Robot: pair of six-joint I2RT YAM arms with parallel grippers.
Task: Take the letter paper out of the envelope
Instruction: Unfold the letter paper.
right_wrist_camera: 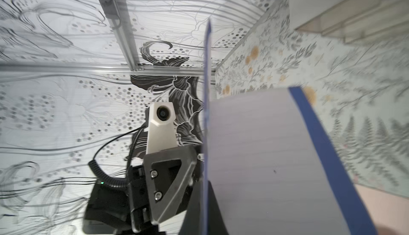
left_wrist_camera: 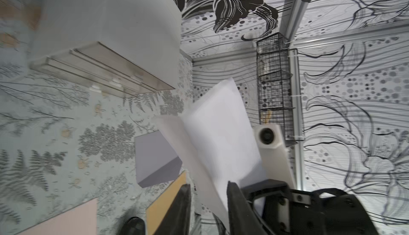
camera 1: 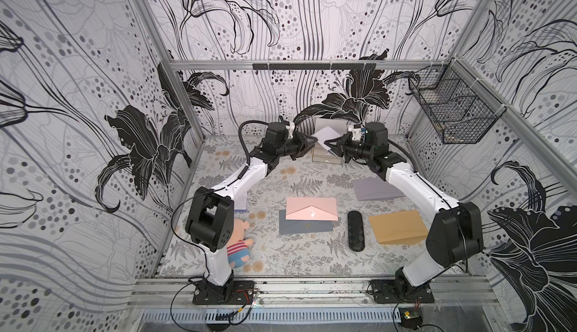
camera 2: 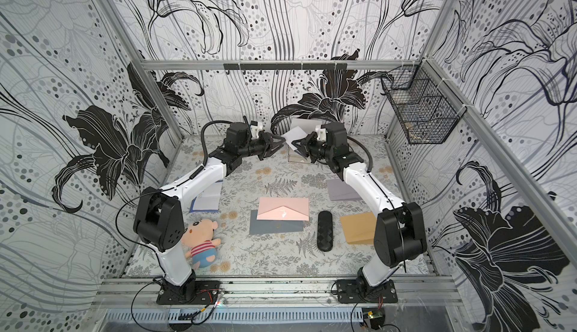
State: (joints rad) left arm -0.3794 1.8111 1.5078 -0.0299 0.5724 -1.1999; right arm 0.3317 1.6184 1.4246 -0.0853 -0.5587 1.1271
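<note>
A white, faintly lined letter paper (camera 1: 324, 133) (camera 2: 295, 133) hangs folded in the air at the back centre, between both grippers. My right gripper (camera 1: 329, 143) (right_wrist_camera: 207, 185) is shut on one thin, blue-edged leaf of it; the lined leaf (right_wrist_camera: 254, 145) fills much of that wrist view. My left gripper (camera 1: 308, 145) (left_wrist_camera: 208, 185) is open, and the paper (left_wrist_camera: 221, 138) passes between its spread fingers. Several envelopes lie flat on the table, among them a pink envelope (camera 1: 311, 209) on a dark grey-blue one (camera 1: 304, 229). Which envelope the paper came from I cannot tell.
A white box (camera 1: 324, 156) (left_wrist_camera: 110, 68) with clear drawers stands behind and well below the held paper. A lavender envelope (camera 1: 374, 188), a tan one (camera 1: 398, 227) and a black case (camera 1: 356, 230) lie at the right. A plush doll (camera 1: 239, 246) lies front left. A wire basket (camera 1: 452, 115) hangs on the right wall.
</note>
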